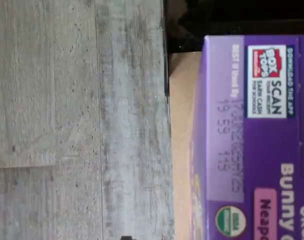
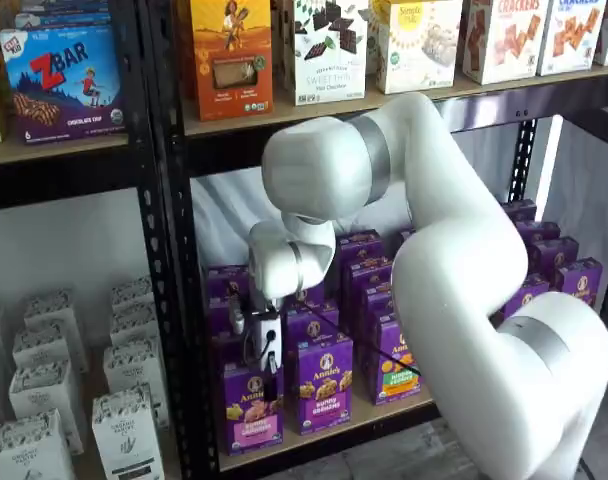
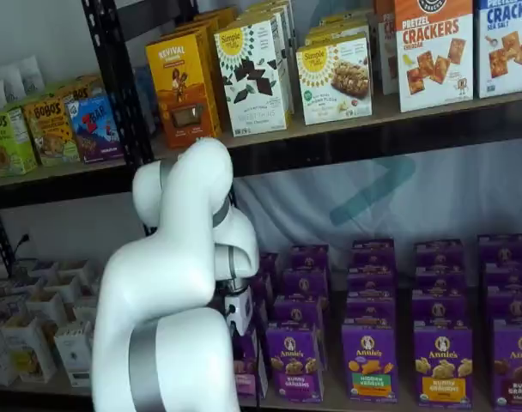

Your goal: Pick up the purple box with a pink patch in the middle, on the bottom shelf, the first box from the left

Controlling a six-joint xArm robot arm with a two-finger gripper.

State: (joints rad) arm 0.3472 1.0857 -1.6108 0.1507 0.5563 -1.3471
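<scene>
Wrist view shows purple box [image 1: 252,145] top w/ date stamp; gripper [image 2: 267,362] state can't tell.

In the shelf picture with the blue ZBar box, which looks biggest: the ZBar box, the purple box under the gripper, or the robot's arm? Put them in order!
As they look in that shelf view:
1. Robot arm, by far the biggest; it is also nearest the camera.
2. ZBar box.
3. Purple box, partly hidden by the gripper.
The two boxes look clearly different in size, so their order is sure.

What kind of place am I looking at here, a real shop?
Probably a mock grocery aisle, not a real shop: a black metal rack stocked with cracker cartons and rows of purple Annie's boxes, and a white robot arm working among them.
</scene>
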